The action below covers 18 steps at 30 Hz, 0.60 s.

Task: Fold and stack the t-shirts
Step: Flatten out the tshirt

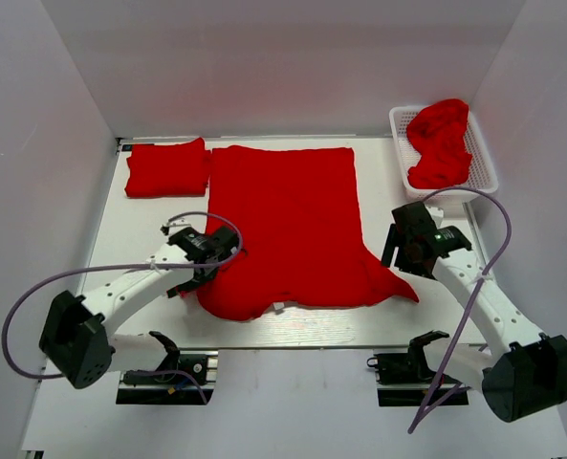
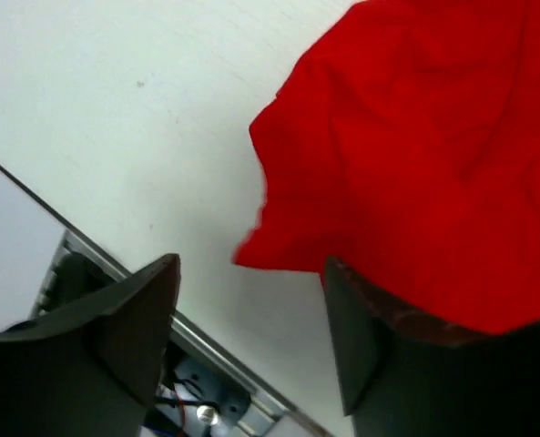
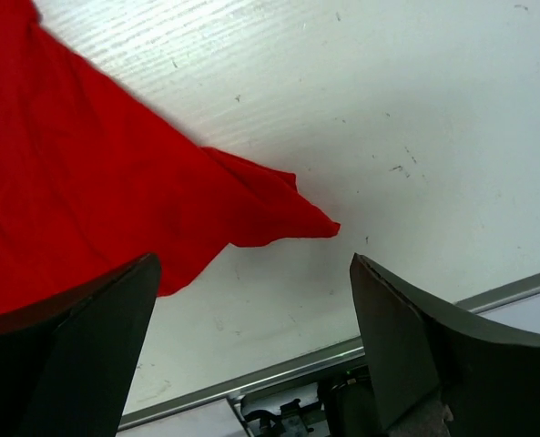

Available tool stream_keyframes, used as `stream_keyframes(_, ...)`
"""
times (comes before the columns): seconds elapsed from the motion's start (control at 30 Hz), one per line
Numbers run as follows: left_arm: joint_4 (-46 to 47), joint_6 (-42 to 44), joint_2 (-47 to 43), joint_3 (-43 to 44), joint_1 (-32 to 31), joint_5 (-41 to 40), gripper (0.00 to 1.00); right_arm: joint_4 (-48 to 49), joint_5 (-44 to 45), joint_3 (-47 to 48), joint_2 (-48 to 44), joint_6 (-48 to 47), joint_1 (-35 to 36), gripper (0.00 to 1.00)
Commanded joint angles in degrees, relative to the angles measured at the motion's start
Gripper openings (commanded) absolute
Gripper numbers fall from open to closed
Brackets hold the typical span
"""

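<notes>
One spread t-shirt point(image 1: 288, 229) is laid flat in the middle of the table point(image 1: 140, 229), hem toward the far edge and collar toward the arms, so that both near corners can be reached at once. Its right sleeve point(image 1: 398, 287) is fanned out to a point on the bare surface, while its left shoulder point(image 2: 342, 200) is bunched into a rounded edge.

A folded t-shirt point(image 1: 167, 167) is placed at the far left, just beside the spread one. It is judged to be the start of the stack, set where it does not hinder the folding. A crumpled t-shirt point(image 1: 440, 143) is heaped in the white basket point(image 1: 399, 153) at the far right, apparently waiting its turn.

The left gripper point(image 2: 251, 328) is held low over the left shoulder with its jaws parted. One finger is seen right at the cloth's edge, but nothing is gripped. The right gripper point(image 3: 251, 337) is likewise held wide open, and the sleeve tip point(image 3: 270, 209) is framed between its fingers without being touched.

The symmetric placement suggests that the open hands are leaving the near edge and moving toward the far side. The fold itself is not yet begun.
</notes>
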Motion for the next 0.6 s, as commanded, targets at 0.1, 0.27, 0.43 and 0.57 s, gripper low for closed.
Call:
stream_keyframes(0.1,-6.1,-8.66,-5.63,5.44,3.42,-1.39,1.0,4.26,-2.06,7.54,2.07,-4.37,0.07,0.9)
stream_keyframes(0.27,-4.88,-6.04,-0.83,12.12,3.42,-3.23,1.0,9.98,-10.33,10.35,3.64,-10.45,0.25,0.9)
stream_keyframes(0.43,12.15,22.24,7.79,19.08,2.73,7.11,1.0,15.52,-15.26,16.67,12.34,-14.49,0.69,0.9)
stream_keyframes(0.57,27.8,32.11,12.9,17.59,2.72,22.48,1.0,20.54,-18.07,23.08,22.25,-16.78,1.13,0.9)
